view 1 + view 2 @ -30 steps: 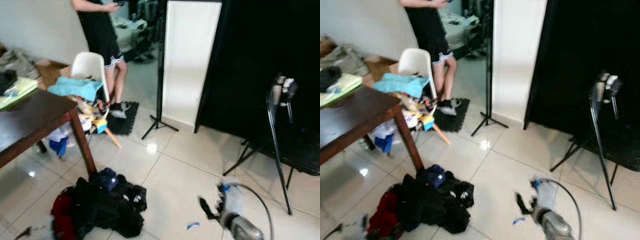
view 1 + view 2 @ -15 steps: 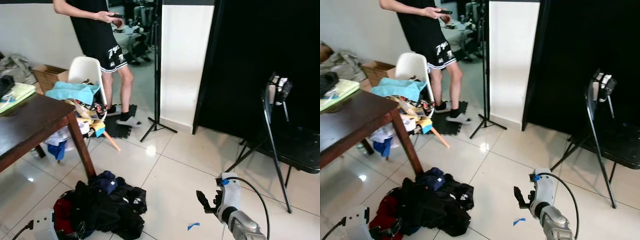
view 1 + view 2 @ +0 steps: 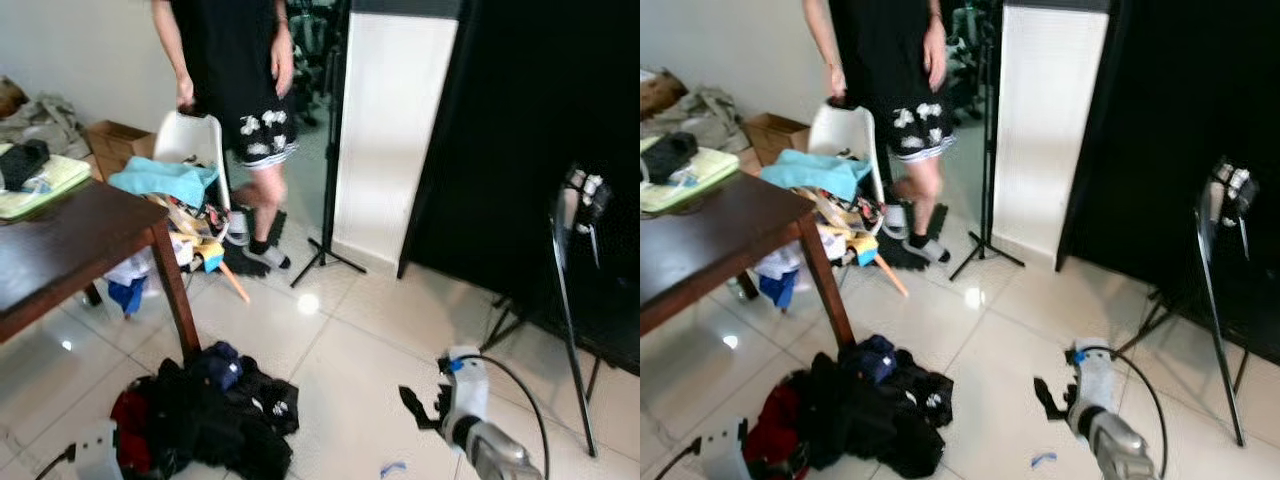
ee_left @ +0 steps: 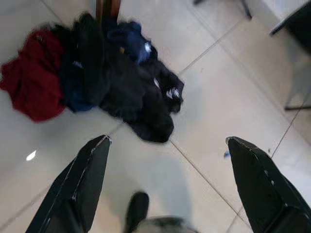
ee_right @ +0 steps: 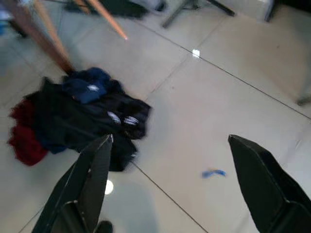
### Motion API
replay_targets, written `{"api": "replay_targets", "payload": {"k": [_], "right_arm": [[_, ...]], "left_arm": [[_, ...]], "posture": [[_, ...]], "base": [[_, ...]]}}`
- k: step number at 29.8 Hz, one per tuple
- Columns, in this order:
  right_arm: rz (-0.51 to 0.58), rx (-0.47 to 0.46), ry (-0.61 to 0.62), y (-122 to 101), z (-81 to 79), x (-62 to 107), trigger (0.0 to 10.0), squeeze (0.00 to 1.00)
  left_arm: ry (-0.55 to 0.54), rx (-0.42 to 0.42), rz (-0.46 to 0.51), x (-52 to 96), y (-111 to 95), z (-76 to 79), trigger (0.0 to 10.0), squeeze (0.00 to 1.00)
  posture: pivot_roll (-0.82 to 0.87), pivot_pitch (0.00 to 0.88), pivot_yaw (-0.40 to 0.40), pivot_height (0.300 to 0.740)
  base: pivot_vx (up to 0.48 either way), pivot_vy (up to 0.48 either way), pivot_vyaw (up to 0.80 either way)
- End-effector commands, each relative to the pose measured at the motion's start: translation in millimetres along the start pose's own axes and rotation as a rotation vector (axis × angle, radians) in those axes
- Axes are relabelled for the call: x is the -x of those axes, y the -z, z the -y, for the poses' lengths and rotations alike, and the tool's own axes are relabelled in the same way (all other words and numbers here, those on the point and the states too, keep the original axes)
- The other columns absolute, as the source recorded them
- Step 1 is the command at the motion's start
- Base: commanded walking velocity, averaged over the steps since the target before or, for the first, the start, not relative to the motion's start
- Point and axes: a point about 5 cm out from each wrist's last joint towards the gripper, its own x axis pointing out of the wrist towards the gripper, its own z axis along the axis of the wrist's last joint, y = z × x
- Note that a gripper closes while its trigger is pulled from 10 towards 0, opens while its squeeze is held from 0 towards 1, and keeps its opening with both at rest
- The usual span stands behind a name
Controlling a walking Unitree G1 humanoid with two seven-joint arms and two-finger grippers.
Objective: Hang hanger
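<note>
The glossy white tile floor (image 3: 350,340) carries a heap of dark and red clothes (image 3: 200,415) beside the dark brown wooden surface (image 3: 70,250). Both the left pincer (image 4: 167,160) and right pincer (image 5: 170,160) hang wide open above the floor. No hanger can be made out.

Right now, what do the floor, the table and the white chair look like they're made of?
Floor: glossy pale tile, probably ceramic, with grout lines and light reflections. Table: dark brown wood or veneer with a slight sheen, square legs. White chair: apparently smooth moulded plastic, with a slanted light wooden leg.
</note>
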Motion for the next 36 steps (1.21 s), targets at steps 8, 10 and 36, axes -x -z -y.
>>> {"api": "replay_targets", "payload": {"k": [8, 10, 36], "right_arm": [[0.039, -0.037, 0.003, 3.5, 7.1, 7.5, 10.0, 0.0], [0.038, -0.055, 0.014, 5.1, 9.1, 9.1, 10.0, 0.0], [0.046, -0.095, 0.088, 5.9, 16.6, 11.6, 10.0, 0.0]], "left_arm": [[0.034, -0.022, -0.017, 5.0, 10.6, 3.6, 10.0, 0.0], [0.055, -0.027, -0.036, 5.0, 15.2, 8.1, 10.0, 0.0], [0.165, -0.058, -0.015, 5.0, 22.8, 27.9, 10.0, 0.0]], "posture": [[-0.09, 0.013, -0.015, 0.736], [-0.09, 0.027, -0.007, 0.736], [-0.11, 0.049, 0.02, 0.736]], "base": [[0.0, 0.0, 0.3], [0.0, 0.0, 0.0], [0.0, 0.0, -0.71]]}}
